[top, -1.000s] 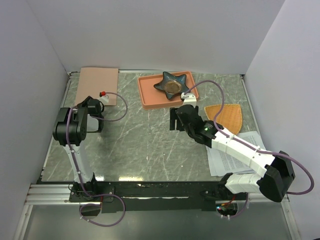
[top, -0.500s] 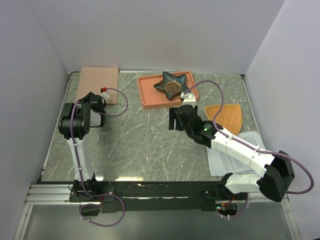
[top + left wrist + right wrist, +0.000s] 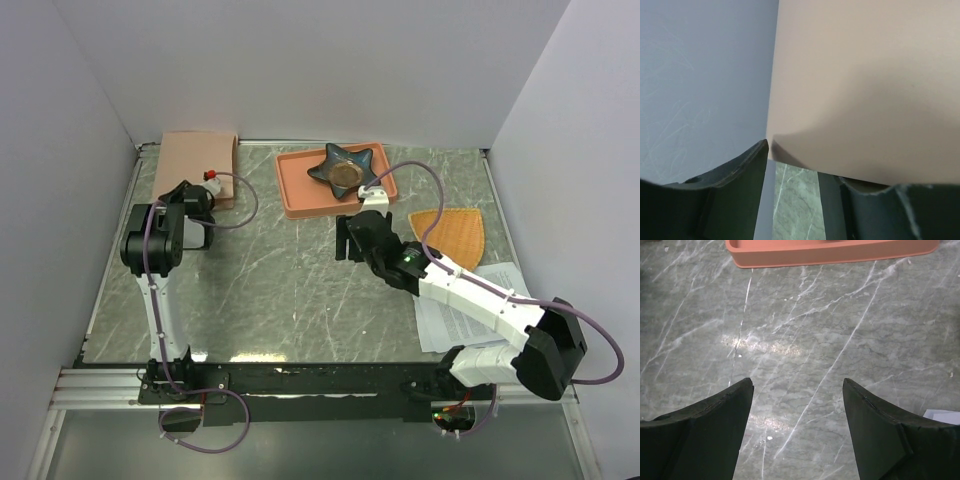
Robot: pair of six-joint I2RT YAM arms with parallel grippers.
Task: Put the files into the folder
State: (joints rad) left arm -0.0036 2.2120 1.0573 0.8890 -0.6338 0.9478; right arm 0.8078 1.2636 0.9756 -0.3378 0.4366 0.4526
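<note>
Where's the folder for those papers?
In the top view, the folder lies in the far left corner of the table, left of the orange tray, the left hand at its near edge.

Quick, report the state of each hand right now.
Left hand: open, holding nothing, at the folder's corner.
Right hand: open, empty, over the table.

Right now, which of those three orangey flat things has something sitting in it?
The salmon-orange rimmed tray at the back middle: a dark star-shaped dish sits in it. The pinkish folder and the fan-shaped mat have no rim and no dish.
</note>
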